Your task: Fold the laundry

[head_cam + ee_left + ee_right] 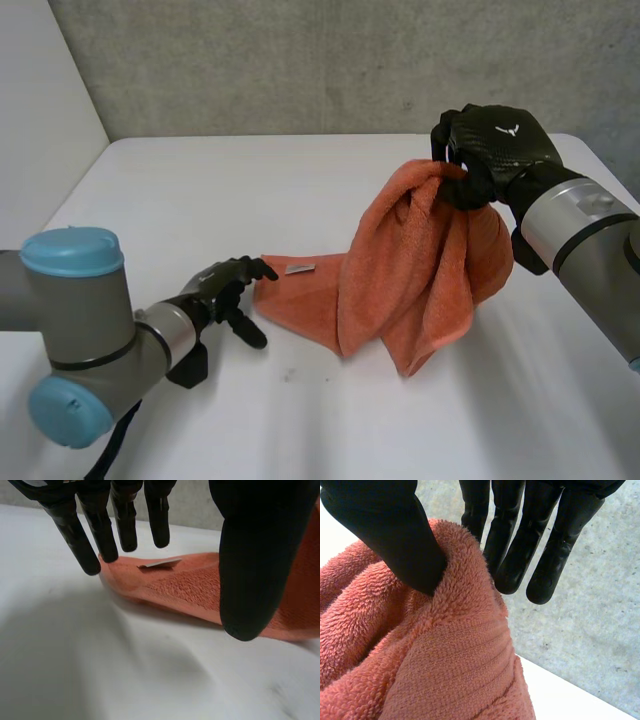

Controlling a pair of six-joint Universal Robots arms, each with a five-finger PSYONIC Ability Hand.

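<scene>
An orange towel (pixel 420 270) hangs bunched from my right hand (pixel 490 150), which is raised over the table's right half and pinches its top between thumb and fingers (pixel 515 545). The towel's lower part trails left onto the table and ends in a corner with a small white label (pixel 299 268). My left hand (pixel 225 290) rests low on the table at that corner, open, its fingertips (pixel 90 562) just touching the corner's edge (pixel 115 572) and its thumb (pixel 250 580) apart from the cloth. The label (pixel 160 563) lies just beyond those fingertips.
The white table (pixel 200 200) stretches back to a grey concrete wall (pixel 300 60). A white side wall (pixel 40 100) stands at the left.
</scene>
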